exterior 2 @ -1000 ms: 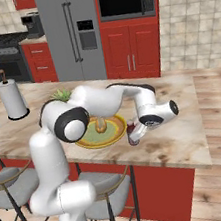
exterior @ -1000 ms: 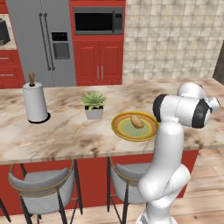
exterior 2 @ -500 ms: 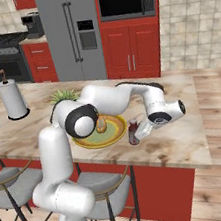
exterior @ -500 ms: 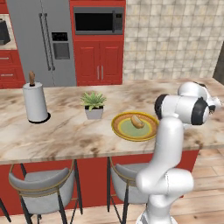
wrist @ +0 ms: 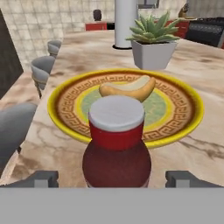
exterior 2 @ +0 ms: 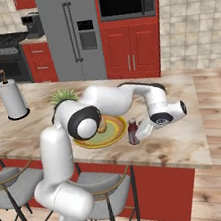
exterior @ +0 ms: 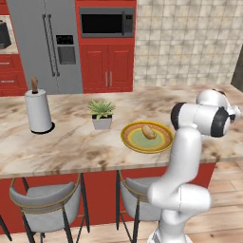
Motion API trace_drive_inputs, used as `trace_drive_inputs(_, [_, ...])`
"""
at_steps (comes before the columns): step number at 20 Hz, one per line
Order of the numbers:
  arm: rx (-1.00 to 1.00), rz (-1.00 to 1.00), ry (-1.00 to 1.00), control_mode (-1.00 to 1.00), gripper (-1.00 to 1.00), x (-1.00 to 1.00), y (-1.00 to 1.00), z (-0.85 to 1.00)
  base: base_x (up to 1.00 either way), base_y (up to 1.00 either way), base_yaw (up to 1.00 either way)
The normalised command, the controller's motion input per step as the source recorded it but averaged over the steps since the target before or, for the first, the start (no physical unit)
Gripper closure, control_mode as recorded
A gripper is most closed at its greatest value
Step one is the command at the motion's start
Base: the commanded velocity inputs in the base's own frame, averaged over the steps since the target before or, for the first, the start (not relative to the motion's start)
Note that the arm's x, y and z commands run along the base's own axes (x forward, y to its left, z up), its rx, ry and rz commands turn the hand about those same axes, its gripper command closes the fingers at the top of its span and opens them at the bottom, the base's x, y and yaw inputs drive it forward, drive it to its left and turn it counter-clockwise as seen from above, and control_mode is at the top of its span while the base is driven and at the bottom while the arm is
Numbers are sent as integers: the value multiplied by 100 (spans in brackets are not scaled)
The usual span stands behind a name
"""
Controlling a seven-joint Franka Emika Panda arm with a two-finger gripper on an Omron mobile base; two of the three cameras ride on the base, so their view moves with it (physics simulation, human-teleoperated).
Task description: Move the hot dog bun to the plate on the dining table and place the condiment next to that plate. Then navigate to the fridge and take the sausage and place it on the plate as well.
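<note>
The condiment bottle (wrist: 117,144), dark red with a grey cap, stands upright on the worktop (exterior 2: 188,140) just beside the plate (exterior 2: 117,132), at the plate's near rim as the hand view has it. The hot dog bun (wrist: 127,89) already lies in the plate's green centre. The tool (wrist: 112,178) sits level with the bottle, one dark fingertip (wrist: 41,178) on each side of it, and both tips stand clear of the glass: the jaws are spread wide and hold nothing.

The step in hand looks like the release of the condiment. To do it well, the tool should draw straight back along its own axis, or lift first, so neither tip clips the bottle and tips it onto the plate. Only once clear should the arm fold in for the drive to the fridge (exterior 2: 73,35), where the sausage waits.
</note>
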Motion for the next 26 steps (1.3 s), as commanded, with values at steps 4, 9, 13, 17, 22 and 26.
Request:
trace_drive_inputs(4, [0,-9,-6,-100,-100,-35,6,13,0,0,0])
trace_drive_inputs(9, [-2,-15,-12,-100,-100,-50,1,24,0,0,0])
trace_drive_inputs(13, [-7,-19,-20,-100,-100,-50,0,51,0,0,0])
trace_drive_inputs(17, [-7,-18,-19,-100,-100,-42,2,60,0,0,0])
trace_drive_inputs(22, [-1,-20,-10,-100,-100,-27,23,57,0,0,0])
trace_drive_inputs(26, [0,-24,-2,-100,-100,-23,36,60,0,0,0])
